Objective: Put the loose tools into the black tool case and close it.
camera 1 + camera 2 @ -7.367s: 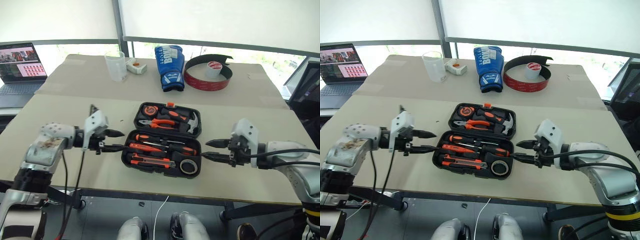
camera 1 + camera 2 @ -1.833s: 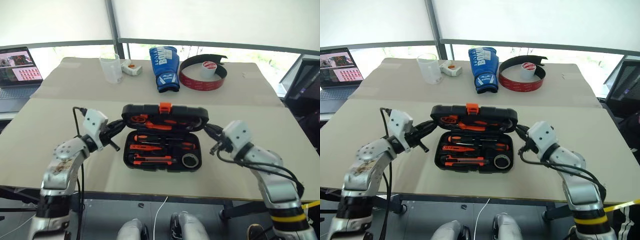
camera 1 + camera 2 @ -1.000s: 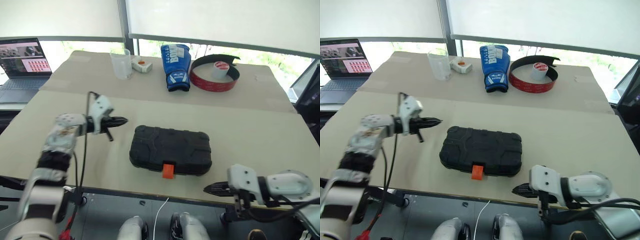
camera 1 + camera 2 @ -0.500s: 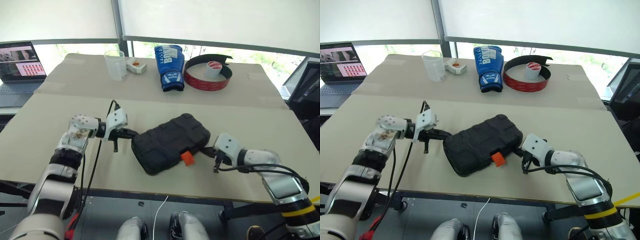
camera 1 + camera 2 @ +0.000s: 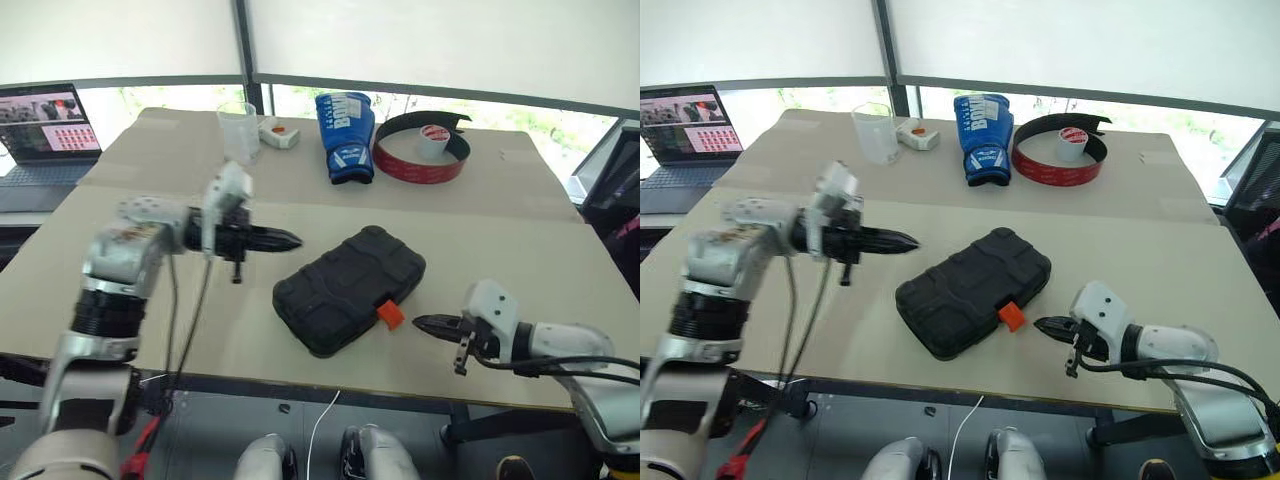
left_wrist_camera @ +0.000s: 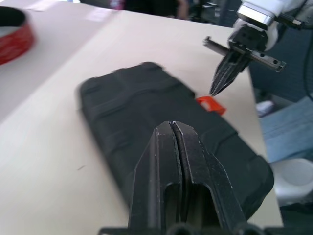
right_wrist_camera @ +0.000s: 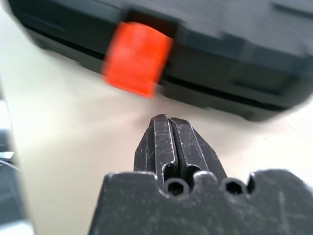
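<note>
While the black tool case sits shut and skewed on the table, orange latch sticking out, both pincers are pressed together and empty: left gripper hovers beside it, right gripper just off the latch.

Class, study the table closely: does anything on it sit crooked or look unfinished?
Yes. The closed black tool case lies skewed, diagonal to the table edge. Its orange latch sticks outward, seemingly not snapped down.
</note>
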### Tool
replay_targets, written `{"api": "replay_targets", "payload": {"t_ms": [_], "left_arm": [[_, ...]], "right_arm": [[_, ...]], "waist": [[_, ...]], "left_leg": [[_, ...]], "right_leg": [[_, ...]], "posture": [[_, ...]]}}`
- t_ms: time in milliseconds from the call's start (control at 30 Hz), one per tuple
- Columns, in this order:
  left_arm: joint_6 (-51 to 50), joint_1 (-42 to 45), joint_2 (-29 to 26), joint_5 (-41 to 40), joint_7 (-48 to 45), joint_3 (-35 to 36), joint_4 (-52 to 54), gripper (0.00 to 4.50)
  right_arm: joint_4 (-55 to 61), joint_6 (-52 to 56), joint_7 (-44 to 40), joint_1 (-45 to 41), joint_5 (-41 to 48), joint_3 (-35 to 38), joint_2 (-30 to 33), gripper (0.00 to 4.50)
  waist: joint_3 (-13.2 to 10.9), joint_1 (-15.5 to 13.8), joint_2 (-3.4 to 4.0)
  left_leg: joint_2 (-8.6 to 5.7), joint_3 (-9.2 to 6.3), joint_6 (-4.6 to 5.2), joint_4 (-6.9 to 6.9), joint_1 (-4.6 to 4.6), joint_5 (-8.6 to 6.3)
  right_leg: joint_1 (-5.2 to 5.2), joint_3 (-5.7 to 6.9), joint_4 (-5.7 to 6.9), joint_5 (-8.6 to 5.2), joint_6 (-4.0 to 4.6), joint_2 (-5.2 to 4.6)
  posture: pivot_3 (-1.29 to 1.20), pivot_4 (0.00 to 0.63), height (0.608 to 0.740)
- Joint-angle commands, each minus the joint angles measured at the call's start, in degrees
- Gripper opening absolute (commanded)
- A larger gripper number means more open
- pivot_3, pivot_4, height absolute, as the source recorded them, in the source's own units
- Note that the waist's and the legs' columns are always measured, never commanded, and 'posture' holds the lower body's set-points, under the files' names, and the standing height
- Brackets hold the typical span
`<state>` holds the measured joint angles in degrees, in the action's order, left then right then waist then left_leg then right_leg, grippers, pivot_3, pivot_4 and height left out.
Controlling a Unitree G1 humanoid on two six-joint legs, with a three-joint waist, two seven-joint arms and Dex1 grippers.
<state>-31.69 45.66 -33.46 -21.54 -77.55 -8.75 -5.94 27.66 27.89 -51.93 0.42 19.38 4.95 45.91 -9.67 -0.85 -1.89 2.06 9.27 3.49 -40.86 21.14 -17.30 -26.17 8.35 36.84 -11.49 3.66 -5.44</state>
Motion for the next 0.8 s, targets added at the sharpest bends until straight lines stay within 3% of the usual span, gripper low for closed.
{"api": "replay_targets", "payload": {"t_ms": [33,233,800], "left_arm": [[9.6,0.0,5.6,8.4,3.1,-8.8,-4.0,0.08],[23.3,-0.9,7.1,18.8,2.4,-17.8,-13.0,0.08],[24.6,-0.7,8.2,18.5,2.9,-16.2,-15.1,0.08]], "right_arm": [[2.9,1.4,2.1,-0.6,1.5,0.8,-1.1,0.0],[2.3,0.9,2.7,-1.9,0.4,-1.4,-1.7,0.0],[-3.2,-0.1,6.6,-6.3,-4.8,-10.0,-6.1,0.0]], "waist": [[0.0,-0.1,-0.01],[0.1,0.3,0.16],[0.6,0.3,0.22]], "left_leg": [[-0.03,0.01,0.0,-0.01,0.0,0.0],[0.07,0.01,-0.06,0.04,-0.07,0.04],[0.08,0.01,0.05,0.02,-0.09,-0.02]], "right_leg": [[0.01,-0.02,0.01,0.01,-0.01,0.0],[-0.03,-0.12,0.01,-0.02,0.06,0.14],[0.02,-0.1,0.02,-0.02,0.05,0.1]], "posture": [[0.0,0.15,0.727],[0.0,0.15,0.727],[0.0,0.15,0.727]]}}
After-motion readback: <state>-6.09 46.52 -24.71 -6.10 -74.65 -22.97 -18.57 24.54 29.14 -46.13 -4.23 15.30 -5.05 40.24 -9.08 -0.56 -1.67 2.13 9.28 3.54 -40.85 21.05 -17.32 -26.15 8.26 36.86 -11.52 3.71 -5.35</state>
